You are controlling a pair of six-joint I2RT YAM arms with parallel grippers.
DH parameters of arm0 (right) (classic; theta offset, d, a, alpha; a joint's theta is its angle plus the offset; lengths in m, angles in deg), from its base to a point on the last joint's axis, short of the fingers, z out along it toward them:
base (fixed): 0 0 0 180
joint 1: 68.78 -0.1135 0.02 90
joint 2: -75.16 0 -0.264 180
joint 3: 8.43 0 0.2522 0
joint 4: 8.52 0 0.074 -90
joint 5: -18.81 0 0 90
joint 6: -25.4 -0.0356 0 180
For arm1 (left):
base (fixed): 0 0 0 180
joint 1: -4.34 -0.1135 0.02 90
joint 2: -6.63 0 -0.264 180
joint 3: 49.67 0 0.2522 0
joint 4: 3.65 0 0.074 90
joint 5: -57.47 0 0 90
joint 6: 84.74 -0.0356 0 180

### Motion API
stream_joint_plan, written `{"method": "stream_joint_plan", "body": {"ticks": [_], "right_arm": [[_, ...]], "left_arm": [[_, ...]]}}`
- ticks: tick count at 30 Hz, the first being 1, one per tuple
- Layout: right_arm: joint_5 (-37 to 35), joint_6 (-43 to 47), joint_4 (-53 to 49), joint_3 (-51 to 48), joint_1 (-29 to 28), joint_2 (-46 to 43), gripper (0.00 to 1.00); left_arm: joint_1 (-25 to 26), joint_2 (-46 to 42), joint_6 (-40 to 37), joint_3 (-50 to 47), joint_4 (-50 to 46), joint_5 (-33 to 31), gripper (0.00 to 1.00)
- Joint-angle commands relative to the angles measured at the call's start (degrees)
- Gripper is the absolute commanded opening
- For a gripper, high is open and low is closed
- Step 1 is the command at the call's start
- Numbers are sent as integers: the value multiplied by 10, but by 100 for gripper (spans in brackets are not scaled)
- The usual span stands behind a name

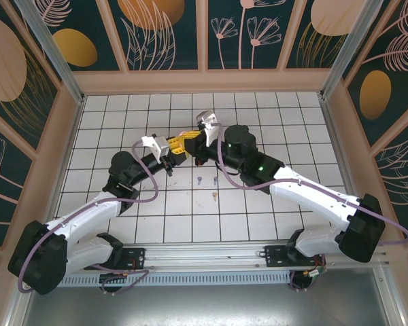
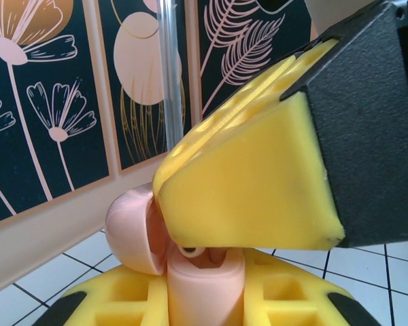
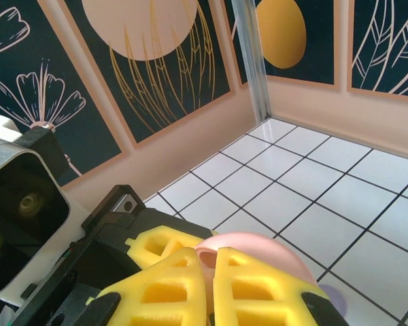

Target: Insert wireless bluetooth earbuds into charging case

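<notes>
Both arms reach in from the near edge with elbows bent outward and meet over the middle of the white tiled desk [image 1: 122, 115]. The left gripper [image 1: 175, 148] points right and away. The right gripper [image 1: 192, 141] points left, tip to tip with it.

The left wrist view shows the left arm's yellow foam-padded fingers [image 2: 109, 299] closed on either side of one pale pink, rounded plastic charging case [image 2: 205, 288]. The case stands upright between them, and its domed lid [image 2: 130, 234] is swung open to the left. One yellow finger [image 2: 251, 183] of the right arm slants down onto the case's mouth.

In the right wrist view that arm's two fingers [image 3: 160, 292] are drawn nearly together, with only a thin slit between them. The pink lid [image 3: 258, 248] shows just past their tips. A bud is pinched in the slit.

Three tiny stemmed earbuds lie loose on the tiles, nearer the arm bases than the grippers. Two are lilac-blue, [image 1: 199, 180] and [image 1: 215, 180], side by side. One pinkish bud [image 1: 213, 195] lies just below them.

A peach wall ledge [image 1: 204, 81] and aluminium posts frame the desk. Bare tiles stretch from the grippers to the far, left and right edges.
</notes>
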Motion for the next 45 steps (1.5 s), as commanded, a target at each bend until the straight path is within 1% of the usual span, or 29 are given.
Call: {"method": "stream_joint_plan", "body": {"ticks": [1, 6, 8, 9, 10, 14, 16, 22, 29, 35, 38, 40, 43, 45], "right_arm": [[68, 18, -84, 6, -16, 20, 6], [63, 26, -109, 22, -15, 28, 7], [50, 22, -110, 25, -15, 28, 11], [40, 18, -109, 27, -15, 27, 17], [24, 10, -110, 30, -15, 27, 26], [-19, -16, -106, 39, -11, 13, 51], [-29, -30, -99, 40, -9, -2, 59], [-53, -77, -83, 34, -1, -66, 74], [-110, -138, -108, 0, 18, -141, 78], [-160, -212, -147, -97, 50, -172, 78], [-188, -261, -174, -149, 56, -167, 78], [-198, -297, -205, -167, 58, -153, 77], [-201, -343, -254, -183, 58, -113, 76], [-192, -358, -275, -185, 57, -82, 73]], "left_arm": [[3, -16, 2, 22, 76, 2, 0], [3, -17, 2, 25, 76, 6, 0], [3, -16, 2, 26, 74, 6, 0], [3, -16, 4, 27, 73, 6, 0], [3, -15, 3, 27, 72, 7, 0], [3, -14, 3, 22, 70, 5, 0], [3, -14, 3, 19, 70, 3, 0], [3, -14, 0, -1, 87, -4, 0], [3, -18, -5, -19, 103, -12, 0], [3, -20, -4, -33, 120, -16, 0], [3, -22, -1, -37, 122, -20, 0], [3, -26, -1, -36, 116, -26, 0], [3, -32, -1, -34, 101, -38, 0], [3, -33, 2, -35, 101, -40, 0]]}}
